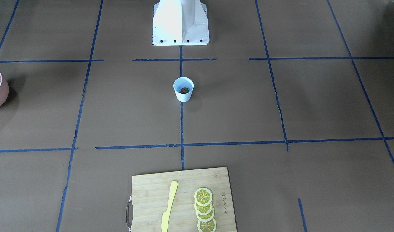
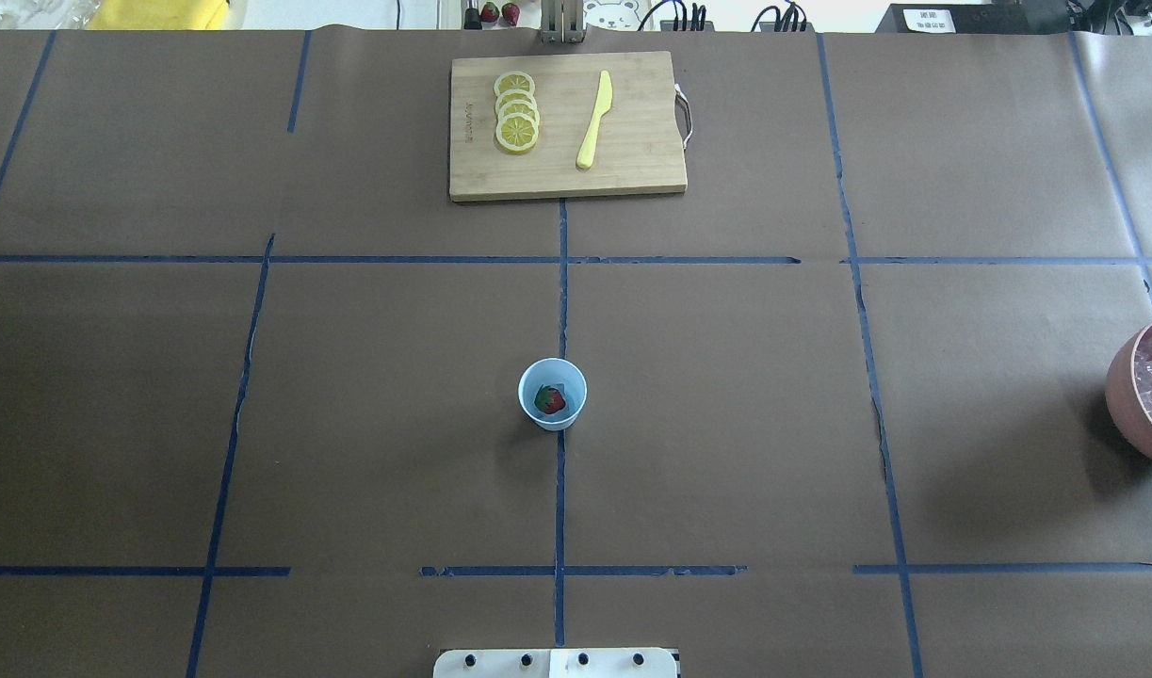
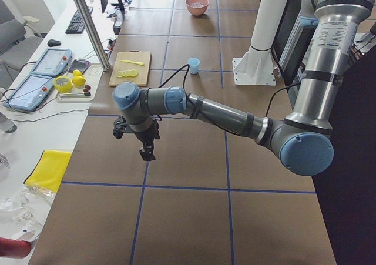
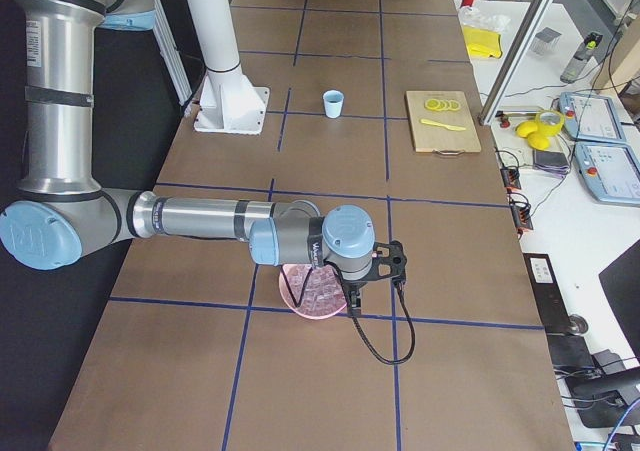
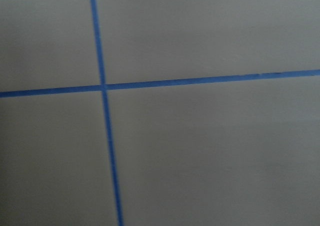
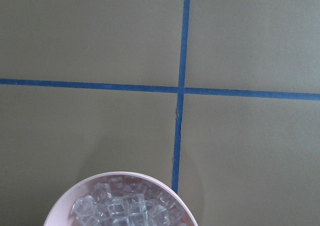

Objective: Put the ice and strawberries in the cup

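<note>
Brown table point(image 1: 87, 112) lies beneath left end effector point(image 3: 147, 154) and right end effector point(image 4: 352, 299); both are open.

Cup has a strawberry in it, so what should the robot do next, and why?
Probably lower the right gripper toward the ice in the bowl: it hangs close by that bowl, the strawberry sits in the cup, and I can't make out ice there.

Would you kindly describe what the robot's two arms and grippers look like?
The left arm and right arm are silver-grey tubes with light-blue joint caps. The left gripper and right gripper are black; a black cable loops by the right one.
</note>
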Action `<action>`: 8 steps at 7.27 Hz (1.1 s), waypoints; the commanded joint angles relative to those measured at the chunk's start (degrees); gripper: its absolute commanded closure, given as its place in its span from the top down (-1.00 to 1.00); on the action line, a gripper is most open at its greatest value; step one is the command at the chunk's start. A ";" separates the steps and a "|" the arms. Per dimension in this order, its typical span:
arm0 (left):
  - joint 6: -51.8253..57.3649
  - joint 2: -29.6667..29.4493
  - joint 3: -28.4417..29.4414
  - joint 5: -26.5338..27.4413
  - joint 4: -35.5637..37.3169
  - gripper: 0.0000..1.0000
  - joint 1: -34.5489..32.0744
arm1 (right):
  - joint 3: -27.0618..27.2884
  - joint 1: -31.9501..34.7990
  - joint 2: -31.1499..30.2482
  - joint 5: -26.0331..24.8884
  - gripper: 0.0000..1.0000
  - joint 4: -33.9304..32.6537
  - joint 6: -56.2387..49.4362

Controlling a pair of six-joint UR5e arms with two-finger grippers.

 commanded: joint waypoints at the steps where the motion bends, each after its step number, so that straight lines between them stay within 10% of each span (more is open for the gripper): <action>1: 2.16 0.74 6.10 -0.77 -5.48 1.00 -2.22 | 0.08 0.00 0.28 -0.48 1.00 0.07 0.29; 8: -2.32 4.52 5.67 -0.60 -14.98 1.00 -2.84 | 0.16 0.00 0.46 -0.49 1.00 0.16 0.38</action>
